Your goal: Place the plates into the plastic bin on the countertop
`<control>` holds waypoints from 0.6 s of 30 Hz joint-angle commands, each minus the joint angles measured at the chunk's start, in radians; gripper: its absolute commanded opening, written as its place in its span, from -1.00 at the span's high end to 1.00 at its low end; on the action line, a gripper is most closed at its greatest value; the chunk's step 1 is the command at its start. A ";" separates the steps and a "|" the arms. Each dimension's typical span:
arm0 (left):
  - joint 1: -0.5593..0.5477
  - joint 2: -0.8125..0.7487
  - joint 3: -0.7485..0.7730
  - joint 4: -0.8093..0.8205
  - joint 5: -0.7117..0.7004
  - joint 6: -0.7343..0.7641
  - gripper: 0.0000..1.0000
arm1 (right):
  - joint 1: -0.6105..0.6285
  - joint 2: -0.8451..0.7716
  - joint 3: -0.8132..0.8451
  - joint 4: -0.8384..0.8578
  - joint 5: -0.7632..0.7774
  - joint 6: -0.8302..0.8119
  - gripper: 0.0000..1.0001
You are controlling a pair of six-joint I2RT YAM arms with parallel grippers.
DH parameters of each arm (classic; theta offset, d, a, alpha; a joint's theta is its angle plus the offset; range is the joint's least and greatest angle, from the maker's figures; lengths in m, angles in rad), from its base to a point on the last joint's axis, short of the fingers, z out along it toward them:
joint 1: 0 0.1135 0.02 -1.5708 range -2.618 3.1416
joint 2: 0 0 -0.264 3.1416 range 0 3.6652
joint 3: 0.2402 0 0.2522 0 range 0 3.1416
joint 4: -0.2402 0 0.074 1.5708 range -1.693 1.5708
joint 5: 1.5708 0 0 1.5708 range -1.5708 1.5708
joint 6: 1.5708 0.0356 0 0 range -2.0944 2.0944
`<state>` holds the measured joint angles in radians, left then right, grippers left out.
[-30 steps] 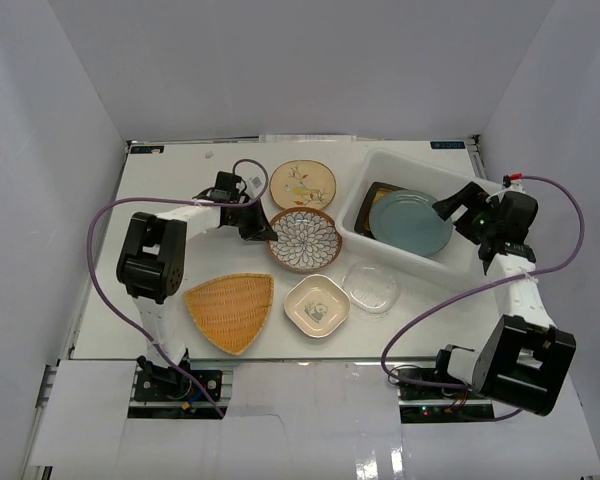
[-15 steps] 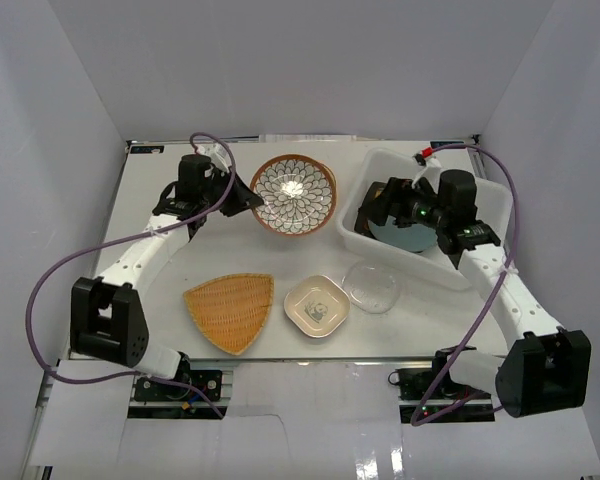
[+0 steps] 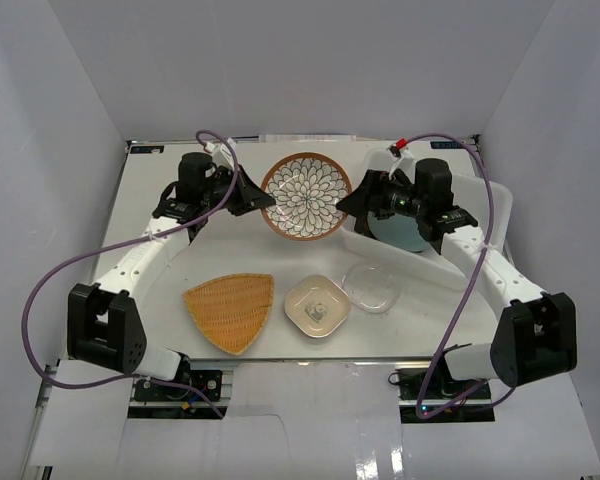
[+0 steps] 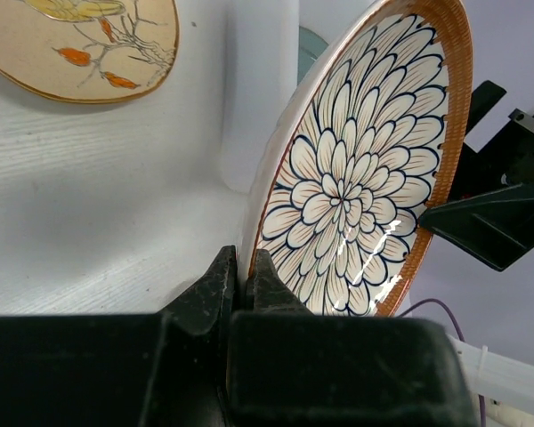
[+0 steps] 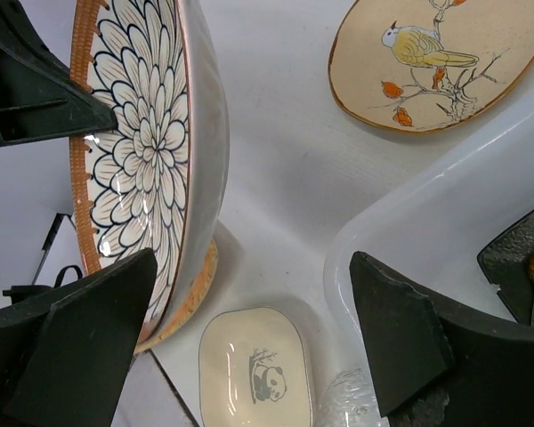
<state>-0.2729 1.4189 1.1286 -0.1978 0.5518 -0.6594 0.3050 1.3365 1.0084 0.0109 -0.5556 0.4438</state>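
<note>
My left gripper (image 3: 260, 200) (image 4: 243, 267) is shut on the left rim of the brown-rimmed petal-patterned plate (image 3: 305, 197) (image 4: 356, 178) (image 5: 142, 151) and holds it tilted on edge above the countertop (image 3: 180, 270). My right gripper (image 3: 345, 203) (image 5: 254, 256) is open, its jaws straddling the plate's right rim without touching. The plastic bin (image 3: 485, 215) (image 5: 409, 213) behind it holds the teal plate (image 3: 400, 230) and the black-rimmed square plate (image 5: 516, 258). The cream bird plate (image 4: 80, 44) (image 5: 436, 62) lies under the raised plate, hidden in the top view.
The orange woven triangular plate (image 3: 232, 308), the small white square panda plate (image 3: 317, 305) (image 5: 254, 374) and the clear glass dish (image 3: 370, 287) lie at the front of the countertop. White walls stand on three sides.
My left gripper has lifted the petal plate off the table. My right gripper has moved left from over the bin to the plate's right rim.
</note>
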 commanded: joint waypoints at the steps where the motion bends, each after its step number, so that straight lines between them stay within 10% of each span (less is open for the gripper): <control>1: -0.032 -0.022 0.054 0.144 0.114 -0.060 1.00 | 0.014 0.010 0.052 0.058 0.009 0.018 -0.91; 4: -0.063 0.004 0.071 0.172 0.126 -0.063 1.00 | 0.014 0.030 0.062 0.032 0.072 0.016 -0.60; 5: -0.075 0.012 0.077 0.172 0.126 -0.062 1.00 | 0.016 0.032 0.058 0.040 0.092 0.018 0.06; 8: -0.080 0.040 0.086 0.172 0.109 -0.060 0.66 | 0.014 0.010 0.055 0.040 0.170 0.018 0.84; 13: -0.077 0.124 0.183 0.065 -0.069 0.023 -0.36 | -0.062 -0.043 0.050 0.038 0.270 0.041 0.85; 18: -0.048 0.309 0.281 0.001 -0.168 0.055 -0.58 | -0.230 -0.080 -0.003 0.043 0.218 0.088 0.85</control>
<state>-0.3447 1.6535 1.3682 -0.1558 0.4709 -0.6331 0.1642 1.3334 1.0065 -0.0647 -0.3367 0.4831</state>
